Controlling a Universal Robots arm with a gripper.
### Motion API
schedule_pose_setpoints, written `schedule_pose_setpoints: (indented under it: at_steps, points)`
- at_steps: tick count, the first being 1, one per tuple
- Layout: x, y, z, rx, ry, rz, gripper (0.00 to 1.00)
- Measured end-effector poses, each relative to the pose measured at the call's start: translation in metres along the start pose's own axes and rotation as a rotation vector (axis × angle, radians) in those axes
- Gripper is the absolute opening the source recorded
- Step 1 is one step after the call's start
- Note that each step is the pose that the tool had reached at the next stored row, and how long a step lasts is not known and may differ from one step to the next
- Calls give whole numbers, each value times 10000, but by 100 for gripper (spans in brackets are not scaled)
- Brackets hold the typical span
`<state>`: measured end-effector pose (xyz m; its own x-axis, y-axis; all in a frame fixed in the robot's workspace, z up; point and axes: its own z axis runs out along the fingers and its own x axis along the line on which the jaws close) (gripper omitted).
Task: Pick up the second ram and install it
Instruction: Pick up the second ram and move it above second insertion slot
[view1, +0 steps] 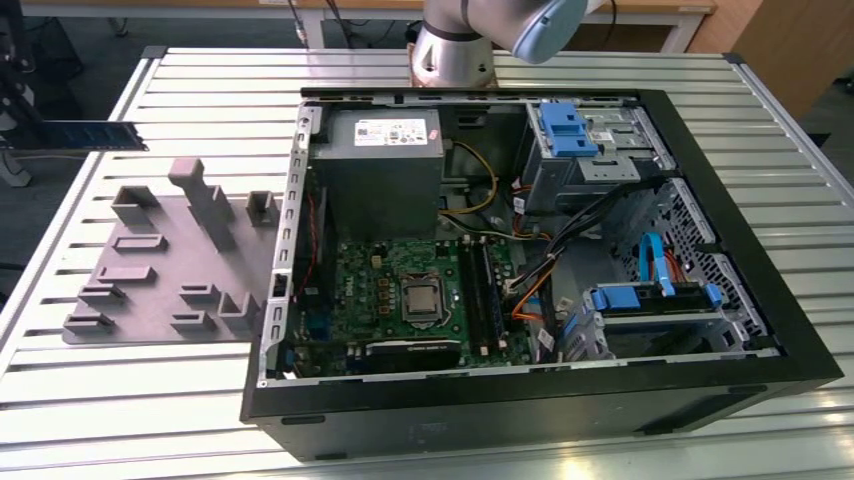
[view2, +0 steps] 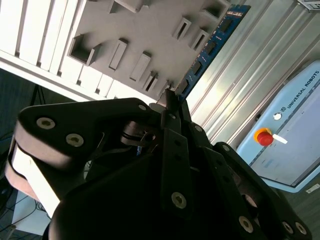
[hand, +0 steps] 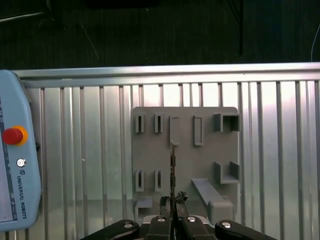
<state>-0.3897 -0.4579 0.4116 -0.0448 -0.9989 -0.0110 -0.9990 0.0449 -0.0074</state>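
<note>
gripper (view2: 170, 102) clamped tight on the second ram (view2: 210, 45), pinching one end. in the second wrist view it's a blue stick w/ black chips poking out past the fingers. first wrist view: ram's edge-on, hanging over the grey tray (hand: 200, 165). exterior view: ram's at the far upper left of frame, by the slatted table (view1: 601, 70) edge, well apart from the open pc case (view1: 534, 400) & its motherboard (view1: 360, 280).
</note>
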Motion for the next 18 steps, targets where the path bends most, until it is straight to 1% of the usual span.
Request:
schedule_pose_setpoints:
  at_steps: [7, 15, 18]
  points:
    - [-6, -31, 0, -1, 1, 0, 14]
    - [-12, -111, 0, -1, 1, 0, 14]
    - [-13, -124, 2, 2, -1, 1, 14]
